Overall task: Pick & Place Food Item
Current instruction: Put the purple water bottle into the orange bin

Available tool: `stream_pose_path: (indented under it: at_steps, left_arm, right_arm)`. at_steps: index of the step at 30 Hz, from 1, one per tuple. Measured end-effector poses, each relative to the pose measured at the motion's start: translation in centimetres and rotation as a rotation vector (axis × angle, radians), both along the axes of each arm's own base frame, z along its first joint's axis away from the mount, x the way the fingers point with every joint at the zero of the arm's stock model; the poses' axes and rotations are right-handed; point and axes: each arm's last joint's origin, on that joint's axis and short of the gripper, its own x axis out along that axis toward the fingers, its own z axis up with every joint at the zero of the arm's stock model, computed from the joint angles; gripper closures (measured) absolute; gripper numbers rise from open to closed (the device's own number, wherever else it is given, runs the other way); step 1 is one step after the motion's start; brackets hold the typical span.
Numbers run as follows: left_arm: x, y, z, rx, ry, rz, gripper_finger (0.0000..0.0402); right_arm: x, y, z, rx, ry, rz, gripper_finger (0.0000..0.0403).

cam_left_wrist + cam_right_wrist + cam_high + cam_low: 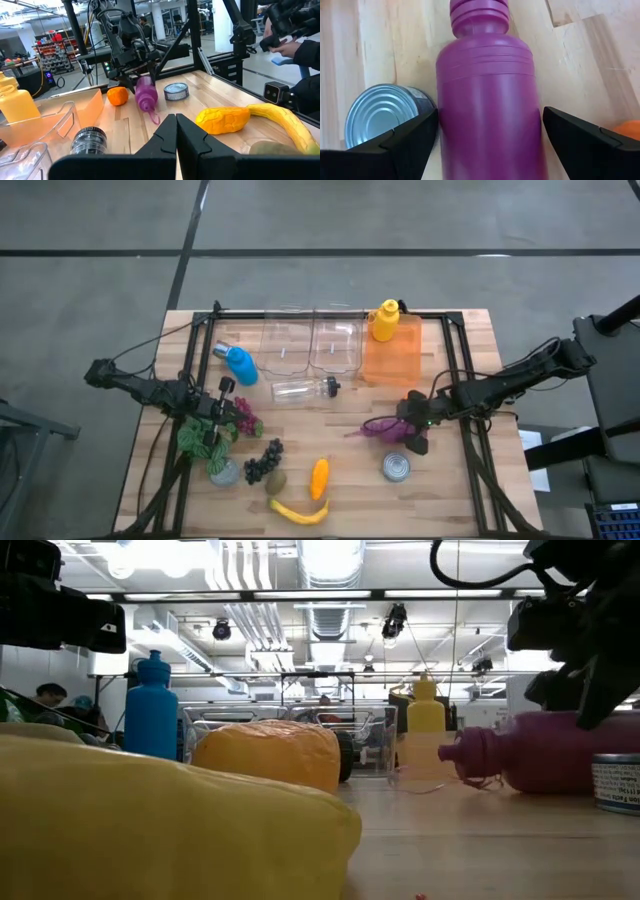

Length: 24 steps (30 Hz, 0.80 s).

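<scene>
Two grippers: right gripper, fingers spread wide astride the lying purple bottle, not clamped, tin can beside; left gripper closed, empty, table's 9 o'clock; banana at 6 o'clock

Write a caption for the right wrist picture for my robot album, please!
Open right gripper straddles a purple bottle lying on the table, tin can beside it.

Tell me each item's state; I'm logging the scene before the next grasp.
Purple bottle: lying on its side, between open claw fingers.
Right claw: open, straddling the bottle.
Left claw: shut, empty.
Tin can: upright.
Blue bottle: upright.
Yellow bottle: upright.
</scene>
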Motion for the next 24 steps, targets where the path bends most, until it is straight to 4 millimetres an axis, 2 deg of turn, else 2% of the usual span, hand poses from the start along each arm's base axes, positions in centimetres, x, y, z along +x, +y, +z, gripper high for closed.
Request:
stream_pose_path:
  at_steps: [20,24]
  left_arm:
    - [0.00,0.00,0.01,0.000,0.000,0.000,0.0400]
    - [0.00,0.00,0.00,0.000,0.000,0.000,0.0400]
  right_arm:
    - [0.07,-0.02,0.18,-0.006,-0.017,-0.007,0.0048]
    - [0.22,-0.16,0.38,-0.044,-0.038,-0.052,0.0048]
